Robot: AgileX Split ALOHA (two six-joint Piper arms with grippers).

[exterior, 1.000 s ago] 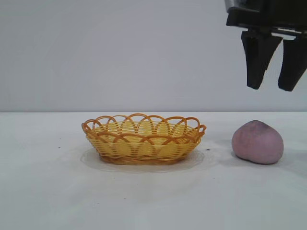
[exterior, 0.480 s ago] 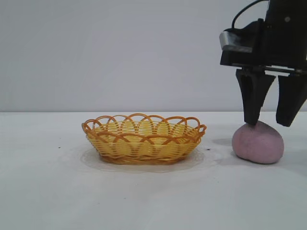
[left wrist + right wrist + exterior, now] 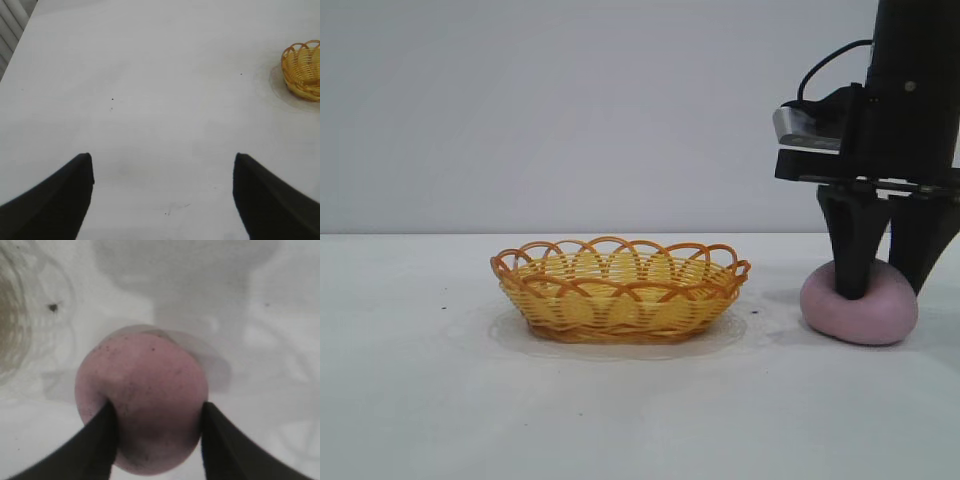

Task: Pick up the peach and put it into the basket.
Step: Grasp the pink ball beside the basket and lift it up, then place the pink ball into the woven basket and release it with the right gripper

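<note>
Right gripper [image 3: 887, 290]: pointing straight down, fingers clenched into the flanks of the peach [image 3: 858, 312], which rests on the worktop [image 3: 640, 420] toward its right edge. Basket [image 3: 620, 290]: mid-worktop, apart from the peach. Left gripper [image 3: 162, 195]: spread wide, idle over bare worktop.

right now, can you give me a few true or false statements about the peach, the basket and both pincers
1. The right pincer is closed on the peach. True.
2. The peach lies inside the basket. False: it sits on the table beside the basket.
3. The basket holds nothing. True.
4. The left pincer grips the basket. False: it is open over bare table, away from the basket.
5. The peach is lifted off the table. False: it rests on it.
</note>
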